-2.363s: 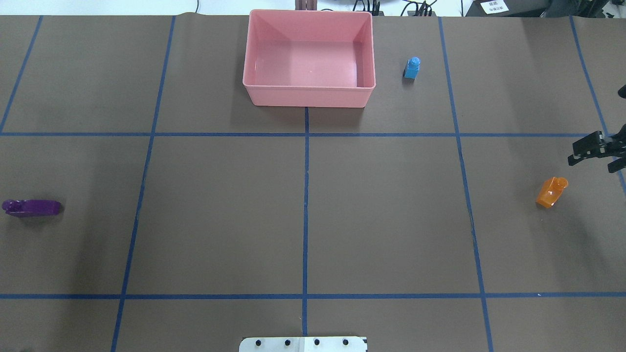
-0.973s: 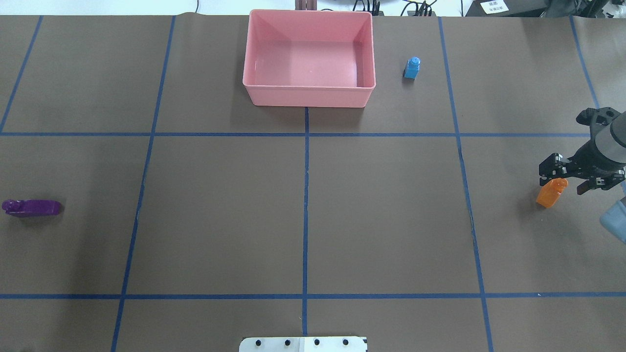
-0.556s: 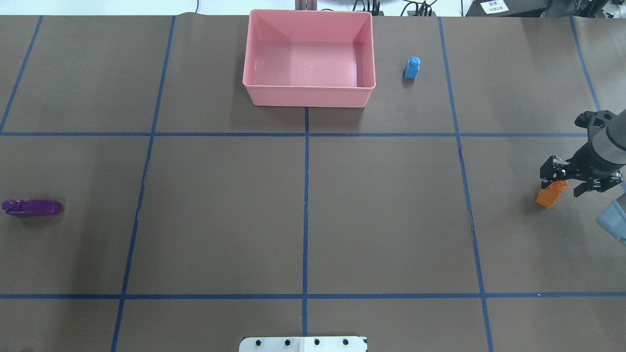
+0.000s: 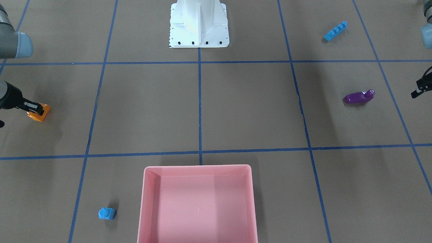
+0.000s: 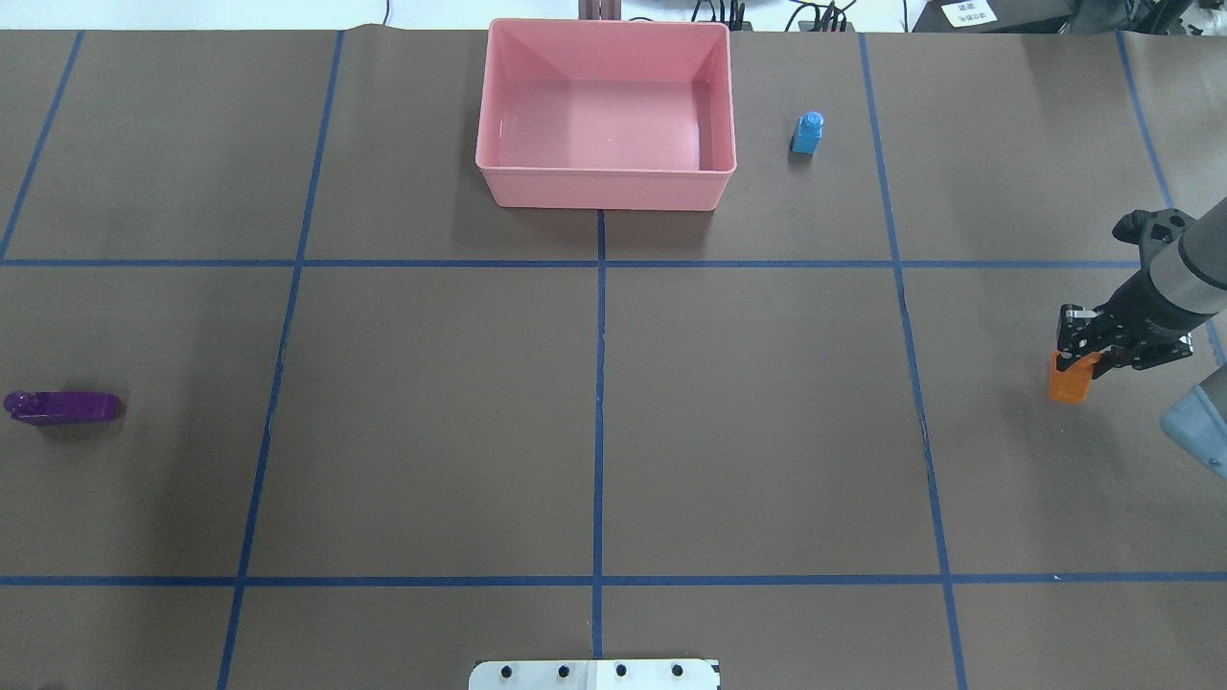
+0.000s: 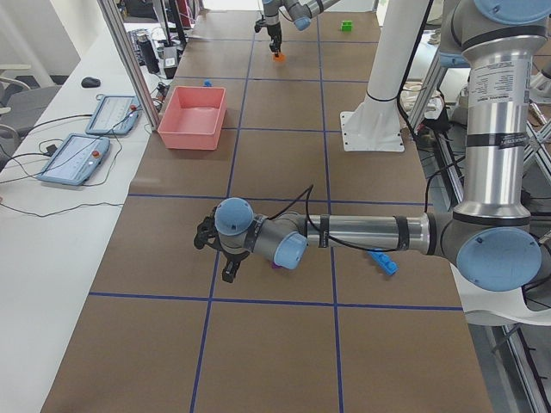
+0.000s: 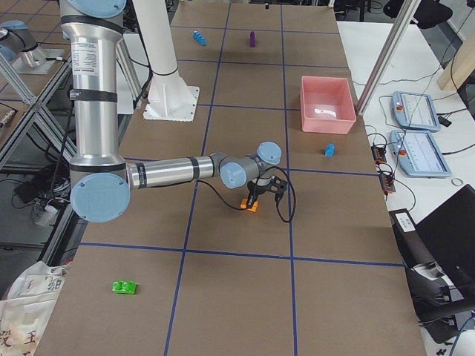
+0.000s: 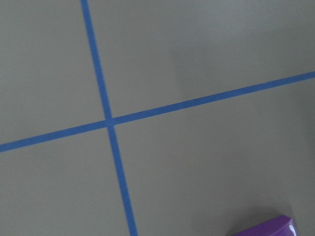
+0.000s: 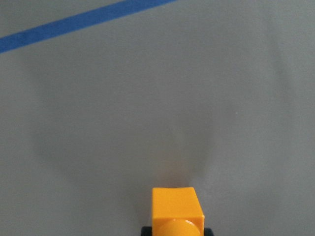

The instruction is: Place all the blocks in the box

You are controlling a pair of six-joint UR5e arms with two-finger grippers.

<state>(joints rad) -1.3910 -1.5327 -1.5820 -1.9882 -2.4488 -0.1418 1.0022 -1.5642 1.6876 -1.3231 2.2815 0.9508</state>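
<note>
The orange block (image 5: 1069,383) sits at the right edge of the overhead frame, with your right hand (image 5: 1081,356) closed on its upper end. The right wrist view confirms the grip: the block (image 9: 177,209) fills the bottom centre, with a dark pad pressed against each side. You cannot tell from any view whether it has left the bench (image 5: 431,402).

The box (image 5: 606,187) stands at top centre of the overhead frame, well apart from that block, with nothing in it. The tiny blue block (image 5: 807,134) is upright just to its right.

The purple block (image 5: 62,406) lies on its side at the left edge. The overhead view leaves out the left hand. The front-facing view catches part of it (image 4: 420,88) at its right edge, near the purple block (image 4: 358,97), but you cannot tell whether it is open or closed.

The long blue block (image 4: 335,31) shows in the front-facing frame's upper right, not overhead. Only the side views show the green block (image 7: 124,286), at lower left of the right-side frame.
</note>
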